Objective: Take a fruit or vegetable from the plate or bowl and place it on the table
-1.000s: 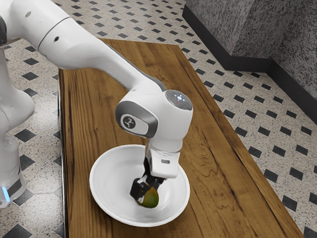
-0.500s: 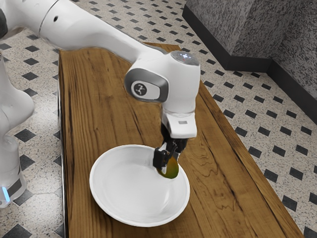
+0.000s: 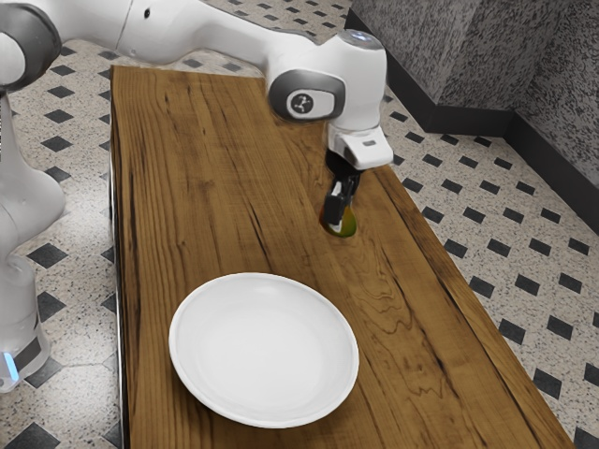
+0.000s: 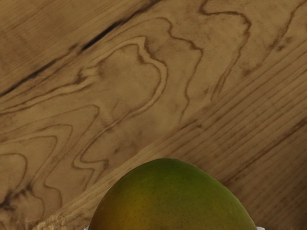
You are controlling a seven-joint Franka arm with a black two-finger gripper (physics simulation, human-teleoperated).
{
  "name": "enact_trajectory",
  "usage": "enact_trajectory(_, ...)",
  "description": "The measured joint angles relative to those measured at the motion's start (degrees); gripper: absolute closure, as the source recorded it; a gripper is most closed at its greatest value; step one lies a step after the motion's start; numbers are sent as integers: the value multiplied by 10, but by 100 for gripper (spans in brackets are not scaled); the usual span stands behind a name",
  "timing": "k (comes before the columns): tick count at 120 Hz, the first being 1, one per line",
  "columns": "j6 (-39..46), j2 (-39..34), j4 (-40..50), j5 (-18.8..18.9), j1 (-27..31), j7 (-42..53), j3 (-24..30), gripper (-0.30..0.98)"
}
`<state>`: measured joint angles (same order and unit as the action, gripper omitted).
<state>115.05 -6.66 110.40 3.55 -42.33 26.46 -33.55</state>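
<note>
My gripper (image 3: 339, 208) is over the wooden table (image 3: 206, 187), beyond the bowl's rim, and is shut on a green and yellow mango (image 3: 347, 224). Whether the fruit touches the wood cannot be told. Large at the wrist view's lower edge, the mango (image 4: 170, 199) has wood grain behind it. The white bowl (image 3: 262, 355) stands in the lower part of the exterior view, with nothing inside.
Bare wood of the table (image 4: 120, 86) surrounds the fruit in the wrist view. The table's long edge runs down the exterior view's right, with a tiled floor (image 3: 505, 253) past it and a dark grey wall (image 3: 449, 56) behind.
My gripper has carried the mango up out of the bowl, over its rim and away from it, toward the top of the exterior view. The bowl has stayed where it was.
</note>
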Motion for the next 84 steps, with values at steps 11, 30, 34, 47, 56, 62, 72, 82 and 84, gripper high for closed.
enact_trajectory(11,-1,21,-18,4,7,9,-39,50)
enact_trajectory(30,-1,43,-27,6,14,23,-63,49)
enact_trajectory(34,-2,44,-27,6,14,26,-65,49)
enact_trajectory(47,-2,45,-28,6,12,33,-67,49)
enact_trajectory(56,-2,45,-29,5,9,38,-68,39)
enact_trajectory(62,-3,46,-29,2,7,43,-68,28)
enact_trajectory(72,-5,46,-29,-2,4,50,-68,16)
enact_trajectory(82,-6,46,-29,-4,1,56,-68,9)
enact_trajectory(84,-6,47,-29,-5,0,57,-68,8)
